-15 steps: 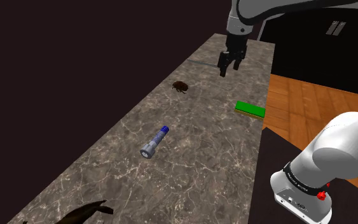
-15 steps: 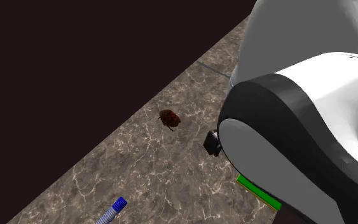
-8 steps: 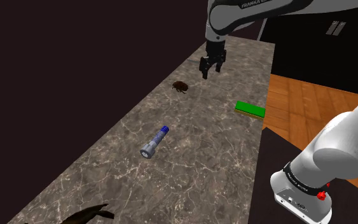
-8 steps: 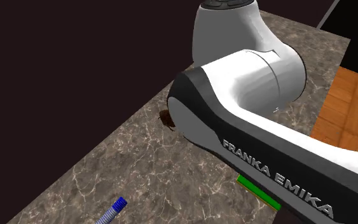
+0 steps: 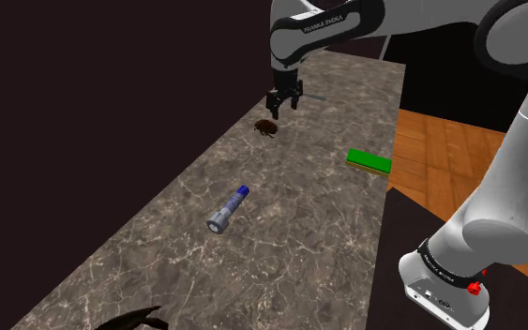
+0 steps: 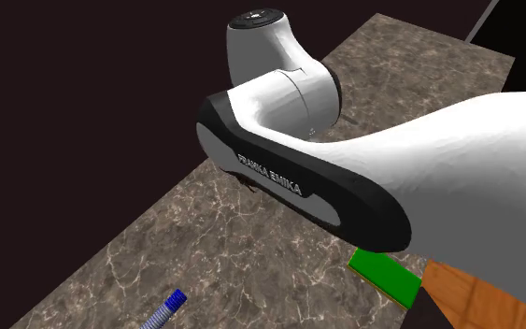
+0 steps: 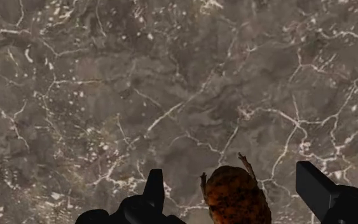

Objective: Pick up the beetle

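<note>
Wrist view: hovering over brown beetle [image 7: 236,194] on marbled desk [image 7: 171,76], jaws spread and straddling it untouched, likely aligned for descent.

On my screen the tabletop [image 5: 158,234] is brown-grey marble laced with thin white veins. The beetle [image 7: 236,194] is reddish-brown, mottled with orange (darker in the shoulder view). The fingers [image 7: 154,191] are plain black. The flat block [image 5: 369,160] is bright green, the small cylinder [image 5: 227,210] grey with a blue end, the floor [image 5: 459,150] orange wood planks, the arm [image 6: 279,84] white with dark bands.
</note>
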